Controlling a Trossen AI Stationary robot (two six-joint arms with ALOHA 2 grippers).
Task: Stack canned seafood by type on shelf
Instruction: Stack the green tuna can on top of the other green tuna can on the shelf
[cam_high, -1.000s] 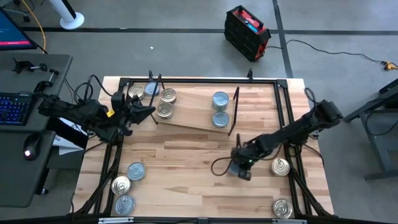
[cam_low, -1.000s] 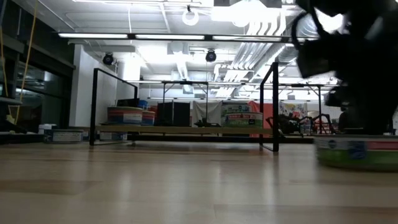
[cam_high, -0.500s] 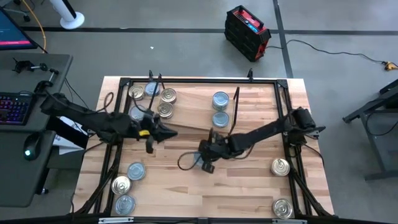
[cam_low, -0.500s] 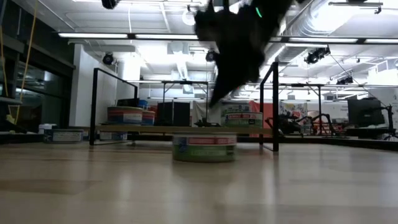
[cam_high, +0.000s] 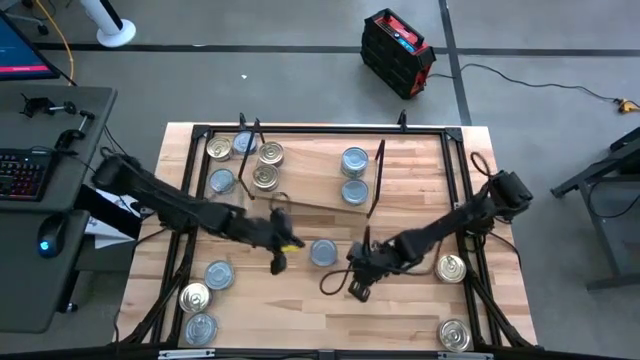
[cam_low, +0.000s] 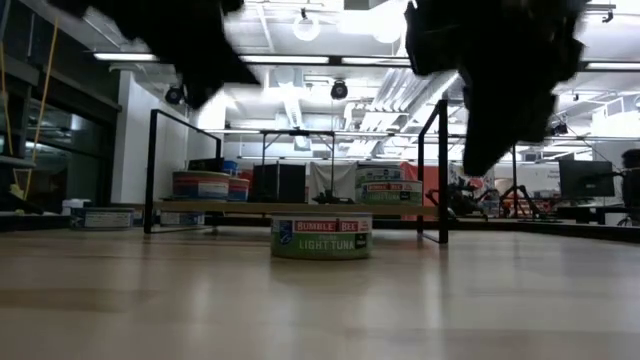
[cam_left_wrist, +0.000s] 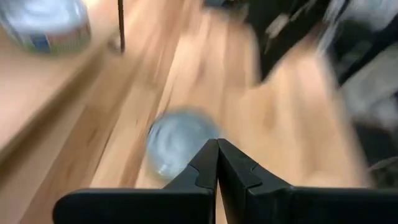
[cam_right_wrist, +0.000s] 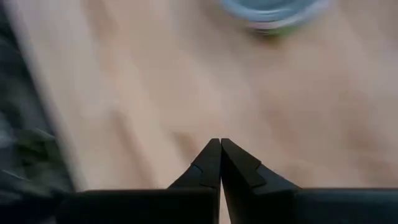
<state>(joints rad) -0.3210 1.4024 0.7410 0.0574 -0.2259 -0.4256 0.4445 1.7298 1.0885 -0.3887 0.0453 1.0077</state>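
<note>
Both grippers are hanging with fingers pressed together, holding nothing. A silver-blue tin (cam_high: 323, 252) is sitting on the table between them: the left gripper (cam_high: 284, 248) well above the table, short of it, the right gripper (cam_high: 358, 283) near its other side, neither touching it. The shelf (cam_high: 310, 190) is lying beyond the tin.

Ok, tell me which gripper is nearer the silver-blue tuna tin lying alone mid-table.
Left. The left gripper, shut, is moving well above the table, short of the tuna tin; the right gripper, also shut, is slightly farther off on its other side.
</note>
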